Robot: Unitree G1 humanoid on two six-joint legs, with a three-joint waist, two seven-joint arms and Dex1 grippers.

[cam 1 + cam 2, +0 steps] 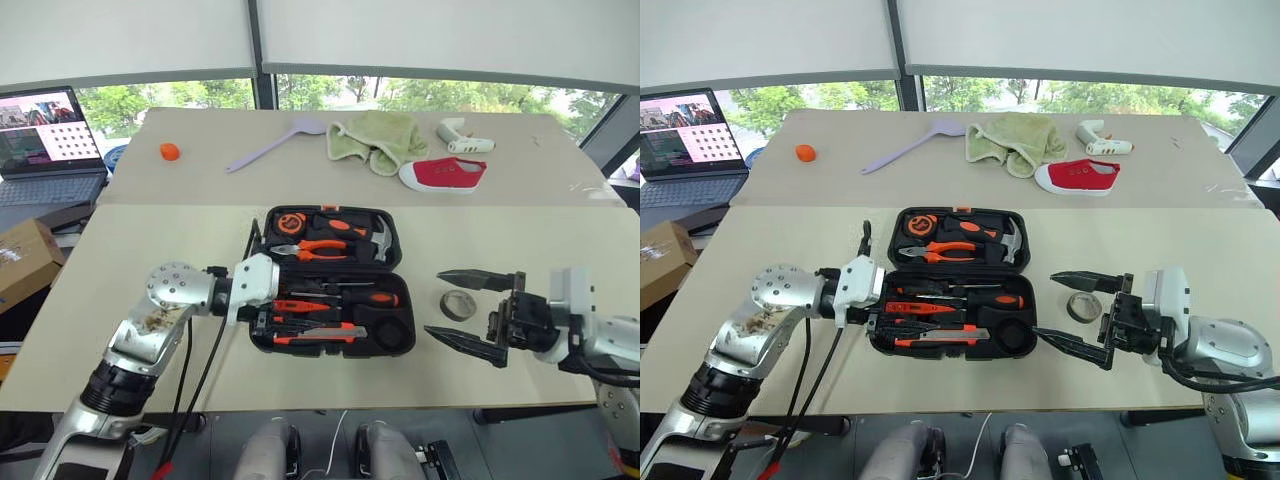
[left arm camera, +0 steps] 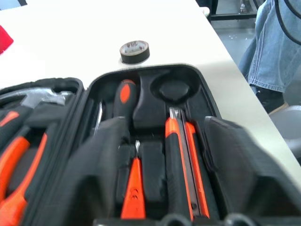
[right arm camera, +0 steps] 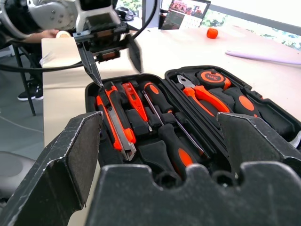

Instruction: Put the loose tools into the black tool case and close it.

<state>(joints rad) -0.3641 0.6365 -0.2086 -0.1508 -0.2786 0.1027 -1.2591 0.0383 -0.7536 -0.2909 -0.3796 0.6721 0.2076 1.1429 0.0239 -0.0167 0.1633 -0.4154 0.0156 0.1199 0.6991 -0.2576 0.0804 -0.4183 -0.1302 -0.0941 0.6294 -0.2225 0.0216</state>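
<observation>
The black tool case [image 1: 330, 281] is lying open on the tabletop [image 1: 130, 300], its tools running side to side. The grey tape roll [image 1: 459, 304] is sitting just right of it. The right end effector [image 1: 468, 316] is spreading wide beside the roll; the left end effector [image 3: 112, 56] is hovering parted over the case's left end.

Bare table [image 1: 150, 240] around open tool case [image 1: 330, 280]; tape roll [image 1: 458, 304] alongside.

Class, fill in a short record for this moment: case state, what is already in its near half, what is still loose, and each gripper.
case: open, flat on the table
near half: screwdrivers, knife and tester pen in slots
still loose: tape roll, on the table right of the case
left gripper: open, over the case's left end
right gripper: open, around the tape roll, not touching
</observation>
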